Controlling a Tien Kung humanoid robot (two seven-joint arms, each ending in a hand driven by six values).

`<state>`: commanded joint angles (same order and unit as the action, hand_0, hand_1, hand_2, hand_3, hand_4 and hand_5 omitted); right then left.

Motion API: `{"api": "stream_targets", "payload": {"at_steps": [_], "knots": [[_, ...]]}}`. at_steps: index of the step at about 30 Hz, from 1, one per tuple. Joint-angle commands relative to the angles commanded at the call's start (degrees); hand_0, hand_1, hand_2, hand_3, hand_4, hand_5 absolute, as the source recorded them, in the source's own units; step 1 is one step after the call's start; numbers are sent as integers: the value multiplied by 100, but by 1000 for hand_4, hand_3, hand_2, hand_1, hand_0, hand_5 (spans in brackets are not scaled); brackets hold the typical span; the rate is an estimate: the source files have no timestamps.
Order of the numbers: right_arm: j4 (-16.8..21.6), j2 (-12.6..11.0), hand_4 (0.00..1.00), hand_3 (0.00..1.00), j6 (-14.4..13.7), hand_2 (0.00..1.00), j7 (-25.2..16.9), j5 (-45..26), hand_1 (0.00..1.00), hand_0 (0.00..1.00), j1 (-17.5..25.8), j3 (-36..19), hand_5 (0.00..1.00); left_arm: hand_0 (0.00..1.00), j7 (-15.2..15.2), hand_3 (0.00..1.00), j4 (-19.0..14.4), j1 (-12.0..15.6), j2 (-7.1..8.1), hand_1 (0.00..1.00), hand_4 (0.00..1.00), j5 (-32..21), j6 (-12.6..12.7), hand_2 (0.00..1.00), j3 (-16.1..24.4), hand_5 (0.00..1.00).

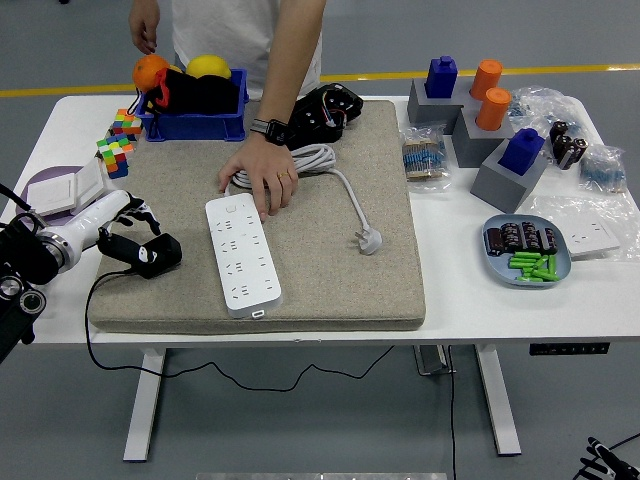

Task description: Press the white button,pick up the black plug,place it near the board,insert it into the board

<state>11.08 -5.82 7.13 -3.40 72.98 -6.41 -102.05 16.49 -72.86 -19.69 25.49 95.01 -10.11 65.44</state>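
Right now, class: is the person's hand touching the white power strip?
Touching. The head view shows the person's hand pressed flat on the mat, fingertips overlapping the far end of the white power strip with no gap.
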Motion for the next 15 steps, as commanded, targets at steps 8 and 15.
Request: {"api": "stream_targets", "payload": {"at_steps": [8, 15], "knots": [[-3, -7, 722, 620, 1, 620, 1, -13, 604, 775, -2, 43, 465, 762, 75, 312, 166, -21, -1, 816, 971, -20, -47, 673, -85, 2], [-6, -16, 722, 620, 0, 620, 0, -17, 604, 775, -1, 78, 465, 758, 52, 343, 263, -48, -11, 814, 956, -68, -22, 681, -181, 2]]}}
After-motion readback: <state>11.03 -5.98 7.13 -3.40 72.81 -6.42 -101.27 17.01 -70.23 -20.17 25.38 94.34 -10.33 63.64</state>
